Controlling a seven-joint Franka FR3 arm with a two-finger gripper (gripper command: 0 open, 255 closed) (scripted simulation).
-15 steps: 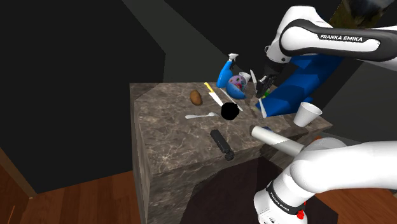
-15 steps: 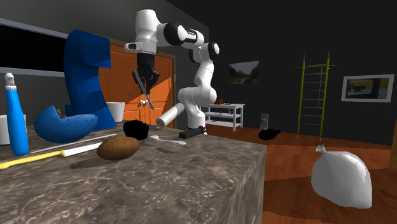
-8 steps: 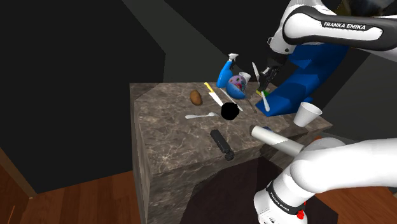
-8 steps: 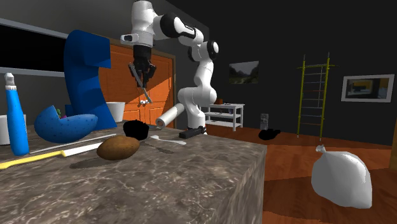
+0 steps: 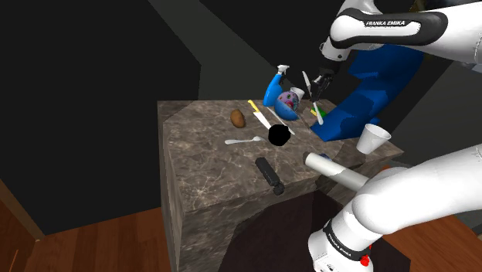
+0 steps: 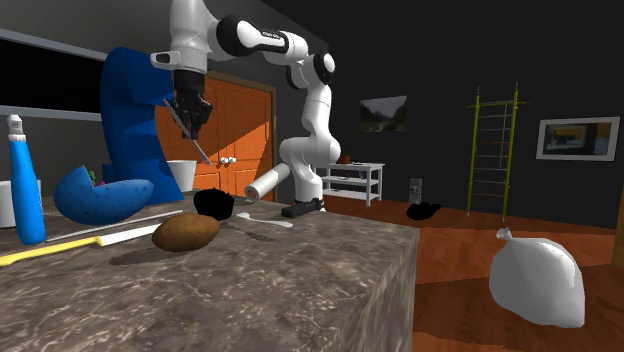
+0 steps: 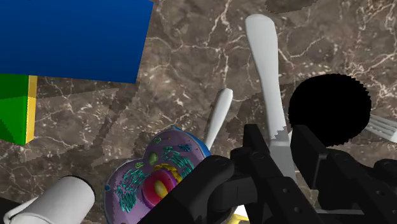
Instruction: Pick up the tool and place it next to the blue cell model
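Gripper (image 5: 319,82) clasps one pale knife (image 5: 307,81) in the air beside the blue cell model (image 5: 287,100), with the arm stretched high over the marble counter (image 5: 201,154). One potato (image 5: 238,118), one fork (image 5: 243,141) and two white cups (image 5: 373,139) sit there. The room has a wood floor (image 5: 93,239) and an orange door (image 6: 245,125).

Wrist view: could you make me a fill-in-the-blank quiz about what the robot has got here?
1. The knife is clasped between the gripper's two black ____.
2. The knife hangs ____ the table, not touching it.
3. The cell model has a blue shell and a mostly ____ inside.
4. The round object beside the blade is coloured ____.

Missing words: fingers; above; purple; black.
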